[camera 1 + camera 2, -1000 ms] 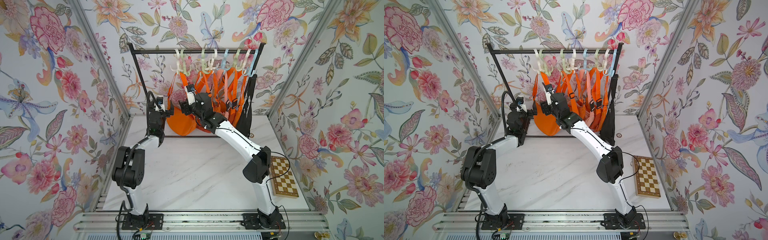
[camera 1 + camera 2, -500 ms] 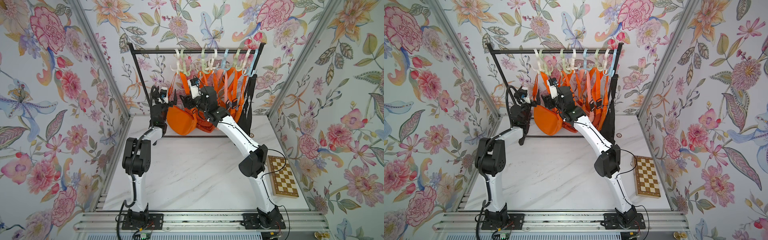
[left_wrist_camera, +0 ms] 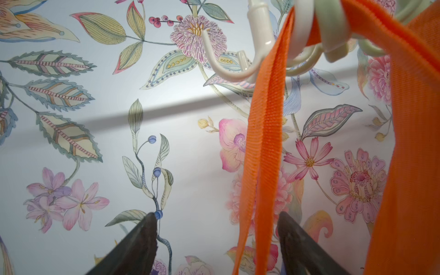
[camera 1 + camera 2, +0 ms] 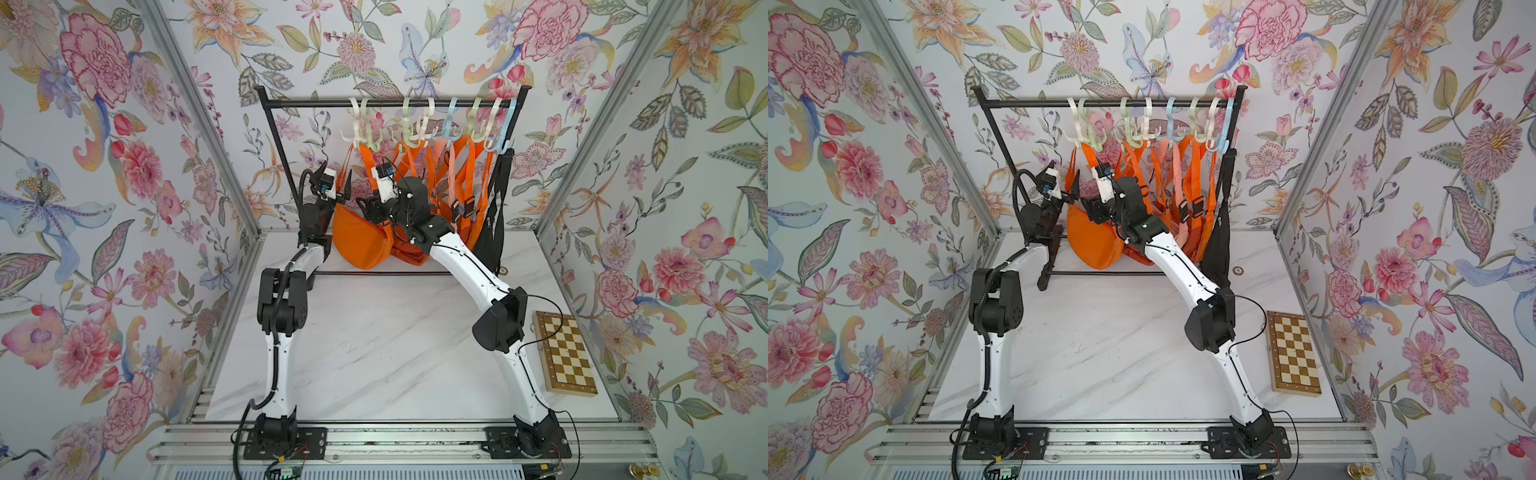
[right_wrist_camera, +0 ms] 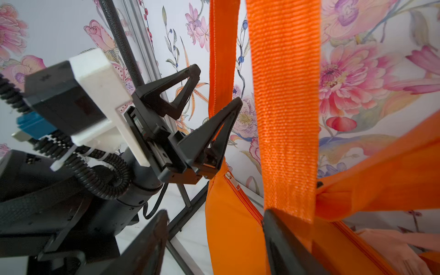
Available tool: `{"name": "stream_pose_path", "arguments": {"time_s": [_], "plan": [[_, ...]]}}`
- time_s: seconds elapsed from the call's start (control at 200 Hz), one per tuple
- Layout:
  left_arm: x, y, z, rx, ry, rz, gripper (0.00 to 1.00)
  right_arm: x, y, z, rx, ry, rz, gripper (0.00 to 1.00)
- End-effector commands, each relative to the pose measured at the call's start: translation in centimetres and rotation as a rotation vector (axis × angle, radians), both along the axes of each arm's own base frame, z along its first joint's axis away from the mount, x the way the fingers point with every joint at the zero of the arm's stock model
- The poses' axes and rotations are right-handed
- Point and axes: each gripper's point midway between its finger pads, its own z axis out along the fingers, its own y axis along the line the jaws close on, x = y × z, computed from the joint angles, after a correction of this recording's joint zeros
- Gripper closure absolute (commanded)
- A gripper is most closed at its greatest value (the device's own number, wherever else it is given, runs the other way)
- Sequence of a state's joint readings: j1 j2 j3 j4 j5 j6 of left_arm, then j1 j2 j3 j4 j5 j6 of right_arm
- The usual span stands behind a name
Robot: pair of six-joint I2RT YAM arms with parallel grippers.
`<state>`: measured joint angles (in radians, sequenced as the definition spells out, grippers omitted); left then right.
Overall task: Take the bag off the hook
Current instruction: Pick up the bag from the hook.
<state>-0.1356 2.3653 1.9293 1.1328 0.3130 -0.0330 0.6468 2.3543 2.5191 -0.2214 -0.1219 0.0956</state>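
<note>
An orange bag (image 4: 359, 245) (image 4: 1094, 245) hangs by its orange strap (image 3: 264, 142) from a white hook (image 3: 238, 71) (image 4: 359, 133) at the left end of the rack. My left gripper (image 3: 216, 238) (image 4: 347, 189) (image 5: 216, 85) points up with its jaws on either side of the strap. The strap lies close to one finger with a gap on the other side, so the gripper is open. My right gripper (image 5: 214, 238) (image 4: 368, 210) stands open at the bag's top by the zip. One finger (image 5: 281, 238) rests against the orange cloth; the other is apart from it.
A black rack (image 4: 390, 103) at the back wall carries several pastel hooks with more orange bags (image 4: 457, 187) and a black bag (image 4: 494, 224) at its right end. A chessboard (image 4: 565, 353) lies at the table's right edge. Floral walls stand close on three sides.
My left gripper has risen and moved right, from beside the bag to around its strap, and its jaws have narrowed a little. The right gripper has stayed nearly in place at the bag's top.
</note>
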Motion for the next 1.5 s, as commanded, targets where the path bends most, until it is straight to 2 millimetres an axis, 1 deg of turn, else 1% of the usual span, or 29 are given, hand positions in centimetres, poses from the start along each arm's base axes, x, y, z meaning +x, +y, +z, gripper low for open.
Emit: {"name": "stream_pose_path", "arguments": {"time_s": [0.0, 0.1, 0.165, 0.21, 0.26, 0.37, 0.41, 0.455, 0.555, 0.62, 0.721, 0.786, 0.886, 0.976, 1.046, 1.101, 1.186, 1.296, 1.351, 1.366, 1.371, 1.376, 1.381, 1.386, 1.391, 1.401, 1.406, 1.416, 1.491], "plan": [[0.2, -0.9, -0.1, 0.006, -0.005, -0.069, 0.21, 1.1, -1.4, 1.6, 0.035, -0.027, -0.039, 0.36], [0.8, -1.5, -0.7, 0.026, 0.016, -0.093, 0.25, 1.1, -1.8, 2.1, 0.035, -0.036, -0.053, 0.37], [1.0, -1.6, -0.9, 0.026, 0.021, -0.098, 0.29, 0.9, -1.7, 2.5, 0.039, -0.040, -0.046, 0.37], [1.2, -1.6, -0.9, 0.023, 0.022, -0.096, 0.33, 0.8, -1.7, 2.6, 0.041, -0.042, -0.040, 0.37], [1.4, -1.6, -0.9, 0.024, 0.027, -0.093, 0.41, 0.5, -1.6, 2.9, 0.041, -0.044, -0.027, 0.37], [1.3, -2.0, -0.6, 0.049, 0.022, -0.108, 0.64, -0.3, -1.5, 3.2, 0.028, -0.043, -0.015, 0.37], [1.3, -2.0, -0.4, 0.050, 0.021, -0.108, 0.74, -0.7, -1.4, 3.3, 0.024, -0.043, -0.007, 0.37], [1.1, -1.8, 0.0, 0.039, 0.016, -0.098, 1.00, -0.9, -1.5, 3.4, 0.020, -0.046, -0.004, 0.37], [0.3, -1.3, 1.0, 0.022, -0.012, -0.086, 1.00, -1.2, -1.8, 4.1, 0.022, -0.052, -0.003, 0.36], [-0.1, -1.3, 1.7, 0.022, -0.017, -0.095, 1.00, -1.3, -2.1, 4.9, 0.043, -0.054, 0.010, 0.35], [-1.3, -1.5, 3.0, 0.017, -0.041, -0.119, 1.00, -1.1, -2.6, 5.9, 0.093, -0.039, 0.041, 0.34], [-2.1, -2.0, 3.7, 0.019, -0.050, -0.139, 1.00, -0.5, -2.9, 5.9, 0.116, -0.036, 0.047, 0.35], [-2.7, -2.7, 4.1, 0.026, -0.052, -0.161, 1.00, 0.0, -2.3, 5.6, 0.154, -0.042, 0.100, 0.34], [-3.2, -3.1, 4.2, 0.016, -0.052, -0.172, 1.00, 0.5, -1.4, 4.7, 0.165, -0.041, 0.143, 0.34], [-3.7, -3.6, 4.4, 0.025, -0.060, -0.166, 1.00, 1.3, -1.5, 4.2, 0.181, -0.038, 0.139, 0.36], [-3.9, -3.7, 4.7, 0.024, -0.063, -0.163, 1.00, 2.0, -1.9, 3.9, 0.201, -0.033, 0.130, 0.41], [-4.3, -3.6, 5.5, 0.017, -0.074, -0.166, 1.00, 2.8, -2.5, 3.8, 0.234, -0.022, 0.124, 0.53], [-4.6, -3.5, 6.1, 0.022, -0.077, -0.161, 1.00, 3.0, -2.6, 4.2, 0.254, -0.037, 0.130, 0.64], [-4.6, -3.5, 6.3, 0.023, -0.078, -0.159, 1.00, 2.8, -2.5, 4.6, 0.264, -0.046, 0.141, 0.76], [-4.7, -3.5, 6.3, 0.024, -0.077, -0.159, 1.00, 2.6, -2.5, 4.8, 0.267, -0.050, 0.147, 0.81], [-4.7, -3.5, 6.3, 0.024, -0.076, -0.159, 1.00, 2.6, -2.5, 4.8, 0.267, -0.050, 0.147, 0.81], [-4.6, -3.5, 6.2, 0.024, -0.075, -0.157, 1.00, 2.6, -2.4, 4.8, 0.269, -0.051, 0.149, 0.84], [-4.6, -3.5, 6.2, 0.023, -0.073, -0.158, 1.00, 2.6, -2.4, 4.8, 0.269, -0.051, 0.149, 0.84], [-4.6, -3.5, 6.2, 0.023, -0.074, -0.158, 1.00, 2.6, -2.4, 4.9, 0.270, -0.052, 0.150, 0.86], [-4.7, -3.5, 6.3, 0.023, -0.076, -0.159, 1.00, 2.6, -2.4, 4.9, 0.271, -0.052, 0.152, 0.91], [-4.7, -3.5, 6.4, 0.022, -0.076, -0.159, 1.00, 2.5, -2.4, 5.0, 0.272, -0.053, 0.153, 0.95], [-4.7, -3.5, 6.3, 0.022, -0.075, -0.159, 1.00, 2.5, -2.4, 5.0, 0.272, -0.053, 0.153, 0.95], [-4.7, -3.5, 6.3, 0.022, -0.075, -0.158, 1.00, 2.5, -2.4, 5.0, 0.273, -0.053, 0.153, 1.00], [-5.0, -3.4, 6.5, 0.019, -0.075, -0.158, 1.00, 2.2, -2.1, 5.2, 0.275, -0.057, 0.166, 1.00]]}}
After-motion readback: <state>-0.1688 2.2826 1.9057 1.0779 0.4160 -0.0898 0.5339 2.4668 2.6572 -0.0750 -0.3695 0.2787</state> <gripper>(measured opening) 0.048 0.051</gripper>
